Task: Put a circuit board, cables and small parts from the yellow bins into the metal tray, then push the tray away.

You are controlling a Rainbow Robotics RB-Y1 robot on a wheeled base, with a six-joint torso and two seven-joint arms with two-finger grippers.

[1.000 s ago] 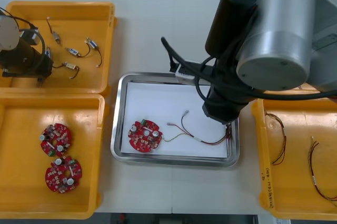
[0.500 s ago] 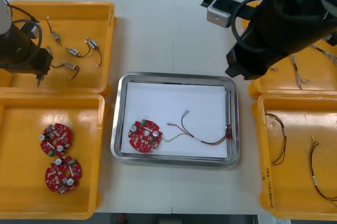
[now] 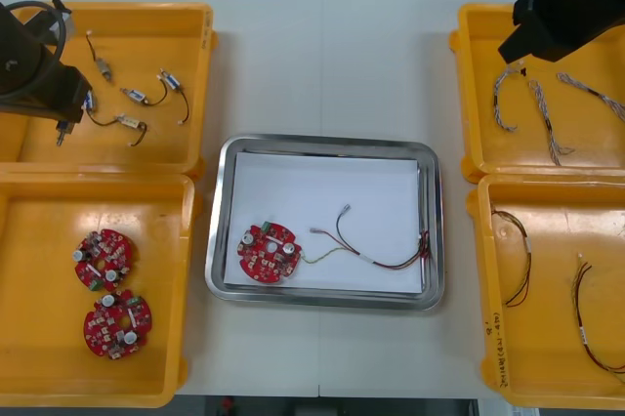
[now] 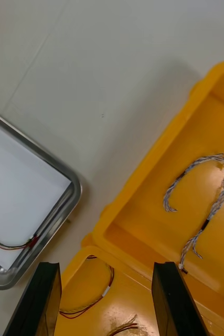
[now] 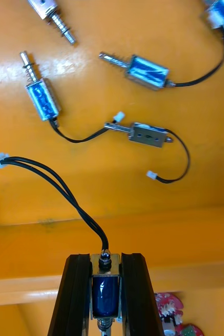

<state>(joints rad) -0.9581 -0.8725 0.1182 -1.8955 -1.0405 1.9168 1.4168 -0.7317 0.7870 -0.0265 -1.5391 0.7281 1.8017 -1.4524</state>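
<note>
Black fingers, left gripper (image 5: pixel 105 258): I read them clamped on a small metal part (image 5: pixel 105 294), apart by its width. The blue body sits square between them, with one end just past the tips.
Held part's lead: a black lead (image 5: pixel 59 184) runs from the tips out over the bin floor. Its white plug lies well ahead of the fingers and, as far as I can see, is not tangled with anything.
Neighbours: loose parts (image 5: pixel 147 72) lie farther ahead of the tips, apart from the lead.
Bin under the tool: far-left yellow bin (image 3: pixel 200 74). One of its walls crosses just beneath the fingertips.
Destination: metal tray (image 3: pixel 217 240), well off to the tool's inner side. It already holds a circuit board (image 3: pixel 267 252) and a red and yellow cable (image 3: pixel 376 258).
Right gripper (image 4: pixel 105 265): fingers wide apart and empty, above the far-right yellow bin (image 3: pixel 469 94). Twisted blue and white cables (image 4: pixel 190 173) lie ahead of its tips.
Step in hand, my judgement: lifting the held part out and carrying it across.
Method I would use: raise straight up until the lead hangs free of the wall, then cross. Hold the clamp firm, since the body is short. Set down on bare white liner, apart from board and cable.
Risk: the lead snagging the rim or dragging a neighbour.
</note>
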